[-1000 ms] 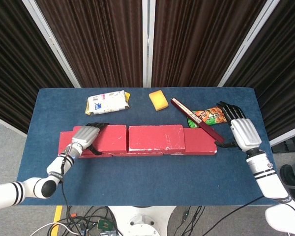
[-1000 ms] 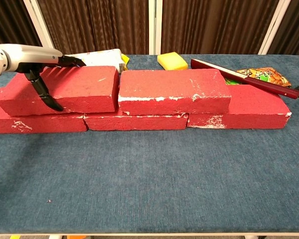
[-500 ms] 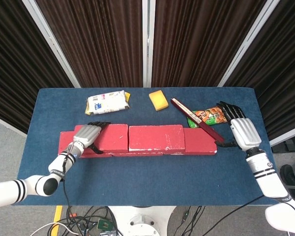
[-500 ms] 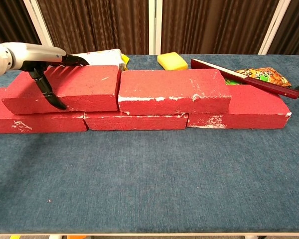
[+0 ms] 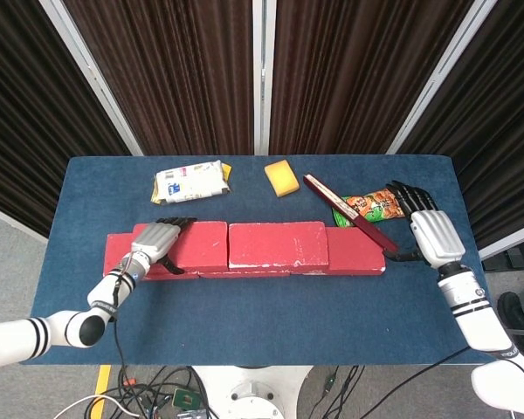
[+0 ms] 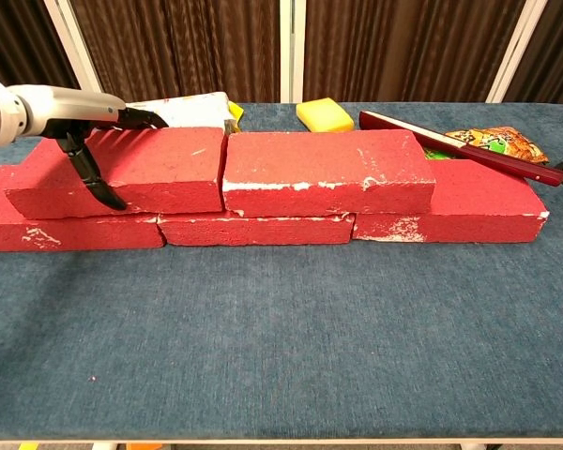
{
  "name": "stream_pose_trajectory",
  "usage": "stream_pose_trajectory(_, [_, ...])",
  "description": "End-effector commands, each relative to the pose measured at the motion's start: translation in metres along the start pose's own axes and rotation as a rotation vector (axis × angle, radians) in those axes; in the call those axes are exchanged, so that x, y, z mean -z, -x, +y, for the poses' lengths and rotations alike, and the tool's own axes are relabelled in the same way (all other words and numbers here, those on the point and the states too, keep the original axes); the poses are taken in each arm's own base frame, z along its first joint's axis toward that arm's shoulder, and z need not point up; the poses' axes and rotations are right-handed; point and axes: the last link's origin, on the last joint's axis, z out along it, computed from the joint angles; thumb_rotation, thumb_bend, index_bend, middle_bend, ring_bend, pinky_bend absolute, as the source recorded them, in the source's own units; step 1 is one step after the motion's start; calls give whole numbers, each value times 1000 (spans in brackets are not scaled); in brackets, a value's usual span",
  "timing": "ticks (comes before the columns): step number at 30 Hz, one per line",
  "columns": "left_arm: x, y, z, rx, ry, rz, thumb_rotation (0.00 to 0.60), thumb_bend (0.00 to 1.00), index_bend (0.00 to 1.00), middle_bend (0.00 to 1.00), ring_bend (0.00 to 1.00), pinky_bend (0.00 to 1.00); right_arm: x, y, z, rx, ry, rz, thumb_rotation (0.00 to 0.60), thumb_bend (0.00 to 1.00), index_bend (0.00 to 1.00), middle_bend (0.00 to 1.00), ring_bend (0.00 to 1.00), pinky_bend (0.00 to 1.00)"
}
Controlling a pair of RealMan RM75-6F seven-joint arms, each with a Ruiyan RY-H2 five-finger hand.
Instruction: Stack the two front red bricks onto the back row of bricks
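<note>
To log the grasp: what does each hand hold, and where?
The left hand grips the upper left brick at its left end; the right hand holds nothing.

You have five red bricks on the table: three in the bottom row (image 6: pixel 253 228) and two stacked on top (image 6: pixel 324 172). Behind them sit one yellow sponge (image 5: pixel 281 177), one white packet (image 5: pixel 189 182), one orange snack bag (image 5: pixel 377 205) and one dark red stick (image 5: pixel 349 212).

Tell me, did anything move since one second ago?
The left hand, gripping the upper left brick, slid it right until it meets the upper middle brick; it lies slightly tilted. The bottom row and right hand stayed put.
</note>
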Motion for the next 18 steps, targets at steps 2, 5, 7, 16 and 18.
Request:
stream_pose_trajectory(2, [-1, 1, 1, -4, 2, -9, 600, 124, 0, 126, 86, 194, 0, 1, 1, -1, 3, -2, 600, 0, 0, 0, 0, 0])
stream_pose_trajectory(5, [-1, 2, 1, -5, 2, -14, 600, 125, 0, 126, 86, 194, -1, 2, 3, -4, 7, -7, 600, 0, 0, 0, 0, 0])
stream_pose_trajectory(7, [-1, 2, 1, -4, 1, -12, 600, 125, 0, 126, 86, 194, -1, 2, 3, -5, 8, -7, 600, 0, 0, 0, 0, 0])
stream_pose_trajectory(16, [-1, 2, 2, 3, 0, -9, 600, 125, 0, 125, 86, 194, -2, 3, 4, -12, 7, -6, 600, 0, 0, 0, 0, 0])
stream_pose_trajectory(18, [-1, 2, 3, 4, 1, -12, 600, 125, 0, 125, 86, 194, -2, 3, 4, -11, 6, -7, 600, 0, 0, 0, 0, 0])
